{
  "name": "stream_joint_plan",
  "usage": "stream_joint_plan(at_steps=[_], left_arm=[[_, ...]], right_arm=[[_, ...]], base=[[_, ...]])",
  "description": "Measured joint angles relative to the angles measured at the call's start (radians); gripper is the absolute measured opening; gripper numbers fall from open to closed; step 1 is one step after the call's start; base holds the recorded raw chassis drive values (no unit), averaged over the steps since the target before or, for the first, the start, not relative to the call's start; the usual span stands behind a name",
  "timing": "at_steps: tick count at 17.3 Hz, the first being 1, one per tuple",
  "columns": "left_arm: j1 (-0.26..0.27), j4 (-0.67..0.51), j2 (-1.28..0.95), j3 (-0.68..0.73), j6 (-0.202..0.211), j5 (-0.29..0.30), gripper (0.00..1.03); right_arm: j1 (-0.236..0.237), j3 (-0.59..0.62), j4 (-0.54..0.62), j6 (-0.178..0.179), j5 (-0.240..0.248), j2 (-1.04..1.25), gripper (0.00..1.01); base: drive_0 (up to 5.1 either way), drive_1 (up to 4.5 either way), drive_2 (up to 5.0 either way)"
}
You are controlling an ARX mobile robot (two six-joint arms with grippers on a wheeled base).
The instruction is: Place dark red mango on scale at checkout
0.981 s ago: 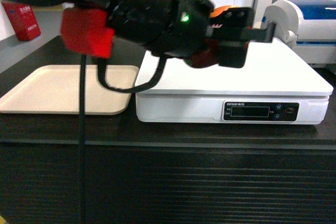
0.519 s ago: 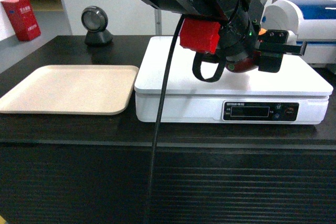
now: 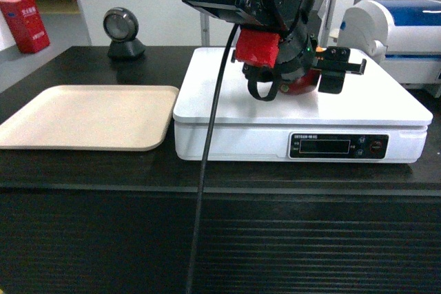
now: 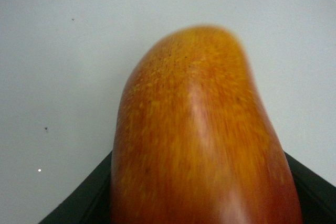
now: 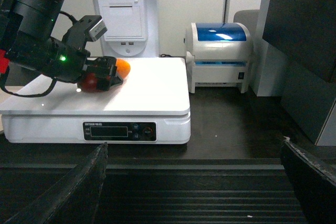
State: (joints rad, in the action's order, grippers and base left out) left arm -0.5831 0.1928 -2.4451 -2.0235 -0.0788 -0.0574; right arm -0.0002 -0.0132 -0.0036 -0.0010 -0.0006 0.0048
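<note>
Mango lowered to the scale, now being let go.

In the last second my left arm has moved a short way across and dropped, so my left pincer now sits low over the scale on the bench, opening around the dark red mango. From the right wrist view the fruit looks to be touching the white platform or just above it, orange end pointing toward the printer; I cannot tell which. The left wrist view shows only mango skin with white platform behind. My judgement: carrying is done and the release has begun. My right pincer waits well back from the bench, fingers spread and holding nothing.
</note>
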Motion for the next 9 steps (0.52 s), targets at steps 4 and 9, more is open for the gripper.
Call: stream_joint_plan(at_steps=[4,9], left_arm=[[-0.002,-0.055,0.028,0.002,0.008,0.021,0.98],[0.016,-0.264,0.198,0.116,0.012,0.094,0.98]], right_arm=[[0.000,0.000,0.000,0.000,0.000,0.000,0.98],[0.000,0.000,0.000,0.000,0.000,0.000,0.98]], base=[[0.0,0.00,0.0],[0.0,0.00,0.0]])
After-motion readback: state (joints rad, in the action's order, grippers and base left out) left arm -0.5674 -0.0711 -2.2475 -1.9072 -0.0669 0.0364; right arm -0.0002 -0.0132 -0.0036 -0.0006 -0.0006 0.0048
